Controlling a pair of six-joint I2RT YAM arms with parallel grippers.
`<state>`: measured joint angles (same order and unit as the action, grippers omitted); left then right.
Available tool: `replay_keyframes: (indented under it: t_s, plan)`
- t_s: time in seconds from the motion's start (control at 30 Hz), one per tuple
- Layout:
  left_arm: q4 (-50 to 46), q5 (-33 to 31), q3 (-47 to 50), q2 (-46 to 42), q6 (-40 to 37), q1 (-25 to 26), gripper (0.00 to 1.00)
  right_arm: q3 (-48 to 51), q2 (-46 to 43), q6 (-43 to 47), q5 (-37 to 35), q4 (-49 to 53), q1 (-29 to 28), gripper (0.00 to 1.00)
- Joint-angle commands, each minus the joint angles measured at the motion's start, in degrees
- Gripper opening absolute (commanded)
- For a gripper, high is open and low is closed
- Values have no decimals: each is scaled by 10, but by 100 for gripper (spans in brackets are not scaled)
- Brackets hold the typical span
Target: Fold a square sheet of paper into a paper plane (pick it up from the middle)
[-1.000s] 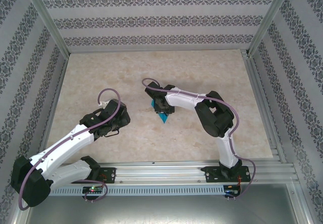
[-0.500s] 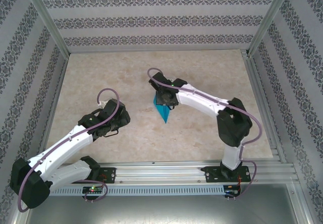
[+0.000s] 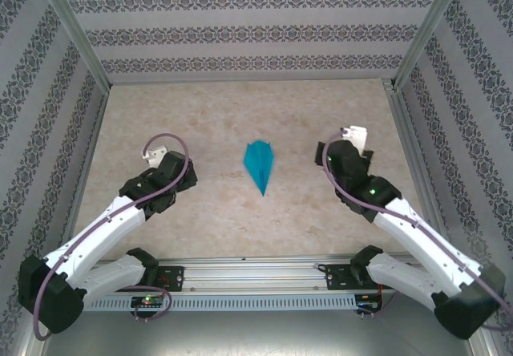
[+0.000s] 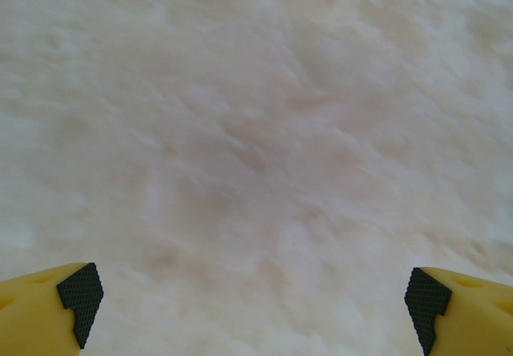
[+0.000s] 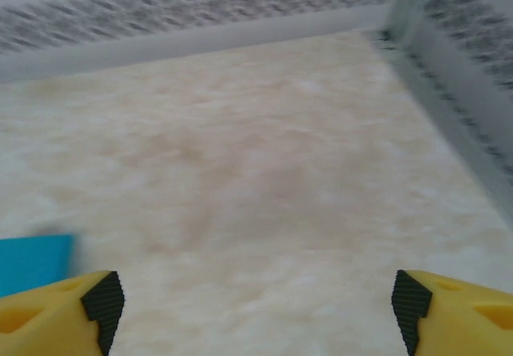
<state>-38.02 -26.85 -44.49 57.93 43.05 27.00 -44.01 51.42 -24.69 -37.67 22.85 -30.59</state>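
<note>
The teal-blue paper plane (image 3: pixel 260 166) lies flat in the middle of the marble table (image 3: pixel 240 115), its point toward the near edge, with nothing touching it. A corner of the plane (image 5: pixel 34 261) shows at the left edge of the right wrist view. My right gripper (image 5: pixel 256 304) is open over bare table to the right of the plane, its fingertips (image 5: pixel 103 298) wide apart. Left of the plane, my left gripper (image 4: pixel 252 300) is open too, its pads (image 4: pixel 78 296) far apart above bare table. In the top view the right gripper (image 3: pixel 346 146) and left gripper (image 3: pixel 160 159) flank the plane.
Patterned walls and an aluminium frame (image 3: pixel 413 123) enclose the table. A wall and frame post (image 5: pixel 417 19) stand beyond the right gripper. The arms' mounting rail (image 3: pixel 256 272) runs along the near edge.
My right arm let go of the plane and swung away to the right; the plane now lies uncovered on the table. My left gripper shifted slightly up and left.
</note>
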Motion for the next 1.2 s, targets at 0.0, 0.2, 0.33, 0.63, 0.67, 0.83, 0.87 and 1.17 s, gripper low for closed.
replay_keyframes:
  t_s: [0.0, 0.2, 0.33, 0.63, 0.67, 0.83, 0.87, 1.17]
  plan:
    - [51, -63, 14, 21, -84, -61, 100, 84, -38, 123, 23, -112, 63, 92]
    - [174, -63, 50, 80, -147, -203, 100, 213, 11, 171, 107, -275, 199, 92]
    - [305, -59, 90, 111, -228, -221, 100, 231, 107, 190, 150, -382, 227, 93]
    - [648, -10, 194, 170, -332, -223, 100, 195, 231, 237, 226, -540, 248, 93]
    - [668, 1, 198, 176, -346, -223, 100, 196, 246, 236, 241, -569, 252, 93]
    - [793, 43, 213, 223, -387, -228, 100, 213, 297, 259, 300, -685, 255, 92]
    - [785, 64, 207, 230, -391, -231, 100, 225, 318, 253, 301, -732, 260, 92]
    - [846, 185, 218, 305, -397, -260, 100, 225, 351, 233, 301, -752, 277, 95]
